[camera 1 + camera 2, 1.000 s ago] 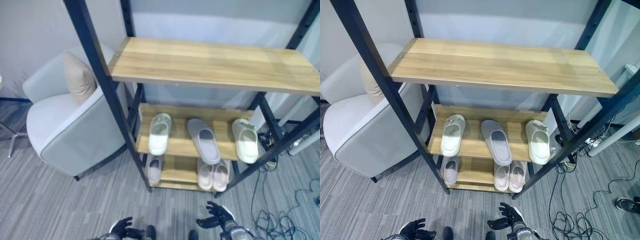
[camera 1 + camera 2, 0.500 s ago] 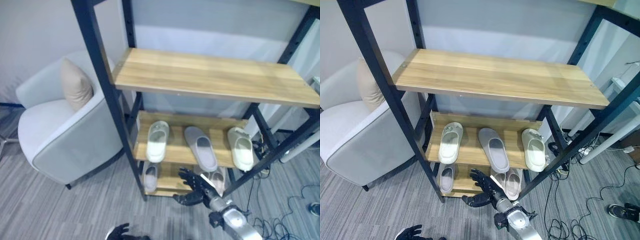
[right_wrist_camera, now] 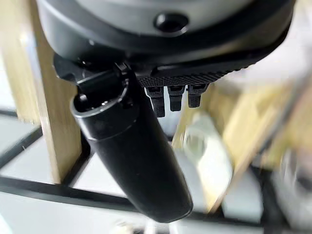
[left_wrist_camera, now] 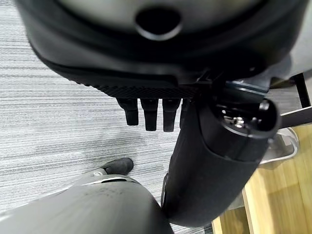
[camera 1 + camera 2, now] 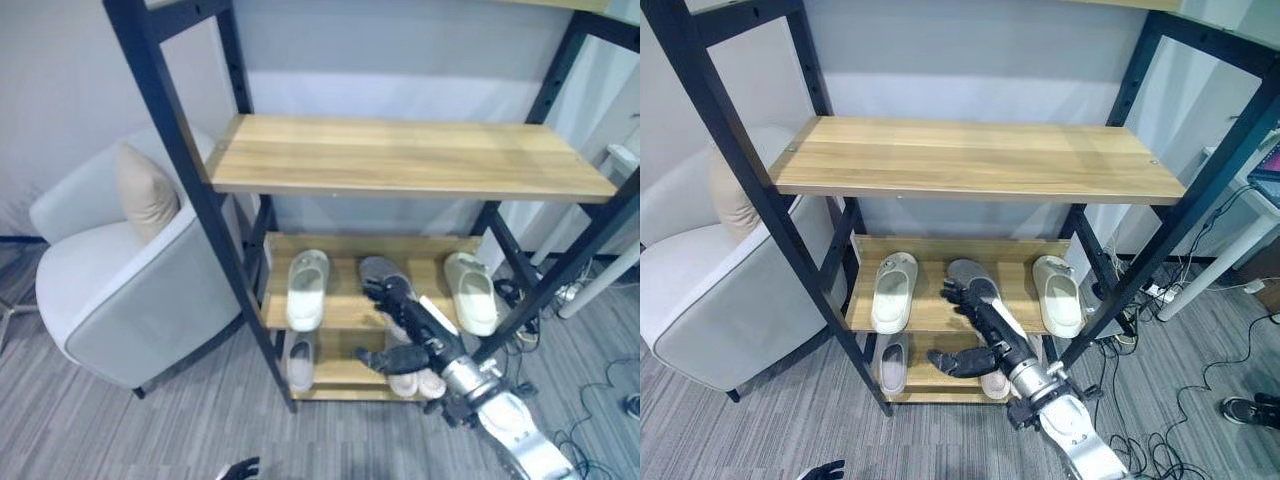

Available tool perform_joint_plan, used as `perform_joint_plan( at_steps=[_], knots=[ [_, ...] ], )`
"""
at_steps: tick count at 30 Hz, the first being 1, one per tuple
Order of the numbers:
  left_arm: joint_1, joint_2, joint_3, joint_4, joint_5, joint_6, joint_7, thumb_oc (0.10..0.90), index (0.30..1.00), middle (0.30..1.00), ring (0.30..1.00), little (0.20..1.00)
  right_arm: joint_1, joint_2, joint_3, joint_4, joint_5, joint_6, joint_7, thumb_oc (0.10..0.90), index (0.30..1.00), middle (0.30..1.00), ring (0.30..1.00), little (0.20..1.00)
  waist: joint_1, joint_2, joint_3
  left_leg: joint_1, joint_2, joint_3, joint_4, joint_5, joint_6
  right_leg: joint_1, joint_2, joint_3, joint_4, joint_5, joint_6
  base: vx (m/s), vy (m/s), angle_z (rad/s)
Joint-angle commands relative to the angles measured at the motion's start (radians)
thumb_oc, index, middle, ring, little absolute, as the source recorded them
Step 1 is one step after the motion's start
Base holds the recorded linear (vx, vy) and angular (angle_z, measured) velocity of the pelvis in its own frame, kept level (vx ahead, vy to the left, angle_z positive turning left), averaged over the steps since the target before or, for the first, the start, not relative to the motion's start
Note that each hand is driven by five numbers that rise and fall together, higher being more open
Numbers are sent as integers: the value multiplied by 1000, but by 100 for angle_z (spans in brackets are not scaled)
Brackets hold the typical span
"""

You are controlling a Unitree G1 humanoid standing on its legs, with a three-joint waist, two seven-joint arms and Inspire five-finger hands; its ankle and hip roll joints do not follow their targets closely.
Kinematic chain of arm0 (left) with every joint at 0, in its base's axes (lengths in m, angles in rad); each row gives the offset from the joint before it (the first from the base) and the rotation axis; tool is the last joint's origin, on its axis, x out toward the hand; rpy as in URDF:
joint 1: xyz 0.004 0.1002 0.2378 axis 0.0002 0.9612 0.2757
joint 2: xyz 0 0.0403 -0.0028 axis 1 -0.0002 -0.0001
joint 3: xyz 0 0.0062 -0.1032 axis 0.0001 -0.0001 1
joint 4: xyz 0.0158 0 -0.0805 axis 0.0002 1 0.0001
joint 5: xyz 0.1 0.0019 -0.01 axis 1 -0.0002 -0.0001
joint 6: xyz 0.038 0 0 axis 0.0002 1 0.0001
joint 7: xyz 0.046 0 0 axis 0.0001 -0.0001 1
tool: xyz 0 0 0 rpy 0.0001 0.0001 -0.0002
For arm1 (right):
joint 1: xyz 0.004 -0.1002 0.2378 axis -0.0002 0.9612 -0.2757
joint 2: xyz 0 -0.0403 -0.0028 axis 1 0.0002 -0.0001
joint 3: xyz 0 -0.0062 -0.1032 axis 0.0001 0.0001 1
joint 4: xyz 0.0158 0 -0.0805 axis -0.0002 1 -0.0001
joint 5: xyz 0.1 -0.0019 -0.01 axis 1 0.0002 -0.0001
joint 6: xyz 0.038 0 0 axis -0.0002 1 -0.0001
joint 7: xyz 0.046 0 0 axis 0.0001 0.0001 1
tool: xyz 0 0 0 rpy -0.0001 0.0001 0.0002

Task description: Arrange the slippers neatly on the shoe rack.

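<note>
1. I see the grey slipper lying flat in the middle of the shoe rack's middle shelf, toe toward the wall, set at a slight angle to its neighbours.
2. A cream slipper lies to its left and another cream slipper to its right, both well apart from it and pointing straight in.
3. My right robot hand reaches over the grey slipper with fingers spread and straight, thumb out to the side, gripping nothing; I cannot tell whether it touches the slipper.
4. My left robot hand hangs low over the carpet, fingers straight and relaxed.
5. The shelf has bare wood between the slippers, and the dark uprights hem in the front corners.
6. The bottom shelf holds a single pale slipper on the left and a pale pair on the right, partly behind my arm.
7. The wide top shelf carries nothing.
8. A grey armchair with a beige cushion stands just left of the rack.
</note>
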Motion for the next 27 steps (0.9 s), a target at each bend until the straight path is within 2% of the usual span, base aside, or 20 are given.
perform_joint_plan(
  at_steps=[1,5,6,7,17,22,27],
  knots=[
    [-22,-45,-24,48,48,-15,2,800,900,900,900,900,-173,1,-75,-113,-118,-127,-92,800,900,900,900,900,11,-2,20,10,11,-50,-3,-63,-35,-9,5,12,11,-52,63,0,0,-12],
    [-22,-45,-24,48,48,-15,2,800,900,900,900,900,-173,1,-75,-113,-118,-127,-92,800,900,900,900,900,11,-2,20,10,11,-50,-3,-63,-35,-9,5,12,11,-52,63,0,0,-4],
    [-18,-42,-45,29,54,-19,15,800,900,900,900,900,-332,-15,-76,-13,-268,-99,-210,800,900,900,900,900,32,5,32,-3,10,-57,-3,-59,-34,-17,4,10,8,-54,61,-33,-24,-3],
    [-22,-36,-53,23,57,-19,19,800,900,900,900,900,-415,-28,-73,55,-324,-77,-263,800,900,900,900,900,41,11,48,-18,9,-62,-3,-52,-35,-29,4,5,9,-55,58,-34,-24,-10],
    [-40,-31,-87,13,57,-18,31,800,900,900,900,900,-605,-44,-47,251,-360,-20,-357,800,900,900,900,900,64,26,100,-82,5,-88,0,-31,-36,-81,2,-8,13,-49,51,-53,1,10],
    [-53,-28,-115,-1,60,-24,33,800,900,900,900,900,-677,-71,-26,369,-404,12,-391,800,900,900,900,900,77,21,118,-117,6,-102,-1,-20,-39,-111,4,-17,15,-46,48,-20,-8,11],
    [-68,-26,-119,-9,62,-26,40,800,900,900,900,900,-682,-77,-37,405,-428,26,-419,800,900,900,900,900,83,11,126,-131,6,-110,0,-17,-39,-117,6,-23,16,-47,47,0,-2,2]
  ],
)
